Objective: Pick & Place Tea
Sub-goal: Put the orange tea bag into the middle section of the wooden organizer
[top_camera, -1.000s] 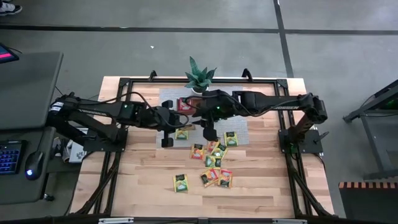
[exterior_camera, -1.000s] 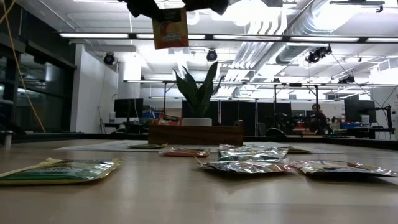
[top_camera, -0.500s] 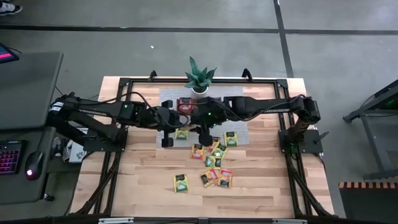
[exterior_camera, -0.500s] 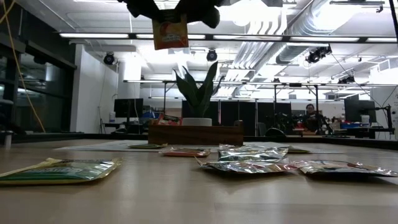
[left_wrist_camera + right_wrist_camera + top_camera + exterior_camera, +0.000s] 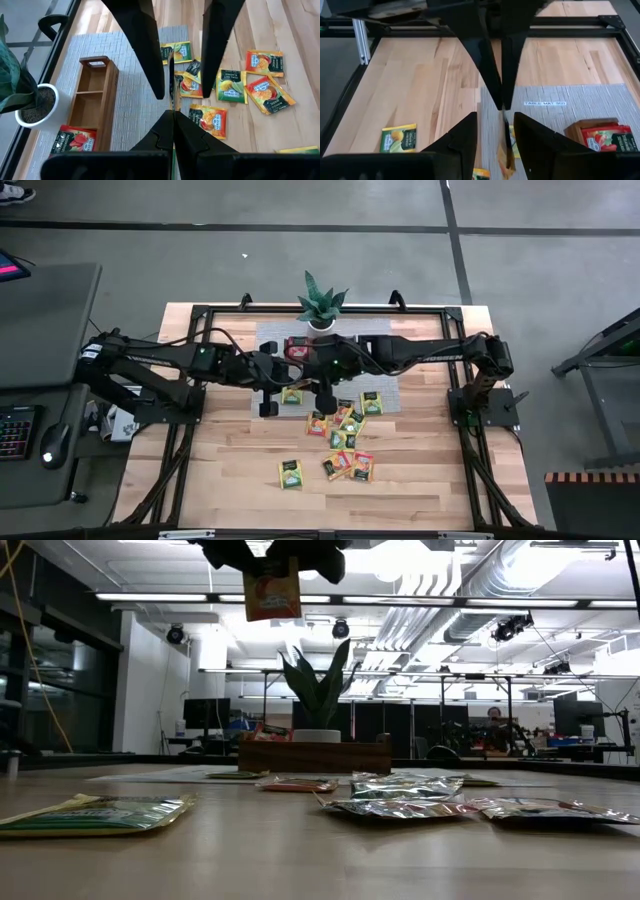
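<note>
An orange tea packet (image 5: 272, 590) hangs high above the table, and my left gripper (image 5: 173, 114) is shut on it. My right gripper (image 5: 495, 117) is open. Its two fingers (image 5: 150, 60) stand on either side of the packet's thin edge (image 5: 505, 150) without touching it. More tea packets (image 5: 345, 435) lie loose on the wood. The wooden tray (image 5: 92, 100) lies on a grey mat (image 5: 130, 115), with a red packet (image 5: 75, 142) at one end. My left gripper pinches the orange packet by its top edge (image 5: 270, 562) between its two shut fingers, which slant down from the table's left side. The packet hangs upright below them, flat face toward the table's near edge, lifted clear of the table.
A spiky potted plant (image 5: 320, 305) stands at the far edge behind the tray. A black frame (image 5: 200, 315) runs around the table. One green packet (image 5: 290, 473) lies apart near the front, with bare wood to its left.
My right gripper has moved toward the table's left and a little down, closing in on the hanging packet until its fingers stand on either side of it. The packet and my left gripper have kept still.
</note>
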`<action>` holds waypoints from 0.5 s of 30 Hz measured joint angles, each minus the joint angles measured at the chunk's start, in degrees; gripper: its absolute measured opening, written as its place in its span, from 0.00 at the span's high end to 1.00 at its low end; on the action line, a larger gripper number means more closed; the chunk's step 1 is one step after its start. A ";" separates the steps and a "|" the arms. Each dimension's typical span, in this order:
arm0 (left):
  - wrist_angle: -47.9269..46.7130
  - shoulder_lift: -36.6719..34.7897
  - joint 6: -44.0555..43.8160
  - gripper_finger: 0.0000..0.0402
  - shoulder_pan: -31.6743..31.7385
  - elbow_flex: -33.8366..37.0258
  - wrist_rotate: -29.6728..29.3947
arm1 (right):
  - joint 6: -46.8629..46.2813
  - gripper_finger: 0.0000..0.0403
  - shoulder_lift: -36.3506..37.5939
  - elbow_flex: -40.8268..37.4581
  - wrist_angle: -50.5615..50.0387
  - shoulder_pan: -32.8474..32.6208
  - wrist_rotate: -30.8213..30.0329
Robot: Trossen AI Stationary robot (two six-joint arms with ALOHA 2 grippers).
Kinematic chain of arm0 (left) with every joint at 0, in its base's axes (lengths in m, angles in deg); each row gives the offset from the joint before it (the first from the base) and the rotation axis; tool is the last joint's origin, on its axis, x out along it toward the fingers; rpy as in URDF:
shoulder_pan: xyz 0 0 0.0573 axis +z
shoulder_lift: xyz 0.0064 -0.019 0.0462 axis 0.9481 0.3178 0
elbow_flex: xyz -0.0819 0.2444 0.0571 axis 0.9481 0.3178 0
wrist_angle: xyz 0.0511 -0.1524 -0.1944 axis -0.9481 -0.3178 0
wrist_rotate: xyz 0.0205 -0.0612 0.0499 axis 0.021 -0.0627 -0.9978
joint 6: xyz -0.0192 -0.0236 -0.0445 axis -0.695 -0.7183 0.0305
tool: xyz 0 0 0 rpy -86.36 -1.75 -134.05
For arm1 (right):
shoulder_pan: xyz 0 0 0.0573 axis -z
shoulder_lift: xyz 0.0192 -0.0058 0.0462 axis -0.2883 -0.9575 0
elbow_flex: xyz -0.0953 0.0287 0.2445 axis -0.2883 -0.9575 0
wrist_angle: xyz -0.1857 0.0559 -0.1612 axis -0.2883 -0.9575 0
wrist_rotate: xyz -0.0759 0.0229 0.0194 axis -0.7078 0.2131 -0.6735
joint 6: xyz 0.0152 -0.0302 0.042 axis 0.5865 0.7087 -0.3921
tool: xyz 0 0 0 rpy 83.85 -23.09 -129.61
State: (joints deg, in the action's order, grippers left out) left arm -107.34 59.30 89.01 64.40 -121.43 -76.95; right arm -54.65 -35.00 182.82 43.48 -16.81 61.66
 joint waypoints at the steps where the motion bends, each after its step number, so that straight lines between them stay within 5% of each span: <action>1: 0.00 0.00 0.00 1.00 0.00 0.00 0.00 | -0.02 0.69 0.00 0.00 -0.32 0.00 -0.04; 15: -0.01 0.00 -0.02 1.00 -0.02 0.00 0.42 | -0.07 0.98 0.00 0.00 -0.45 0.02 -0.25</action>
State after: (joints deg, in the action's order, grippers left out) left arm -107.35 59.30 88.99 64.38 -121.43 -76.53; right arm -54.72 -35.00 182.82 43.02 -16.79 61.42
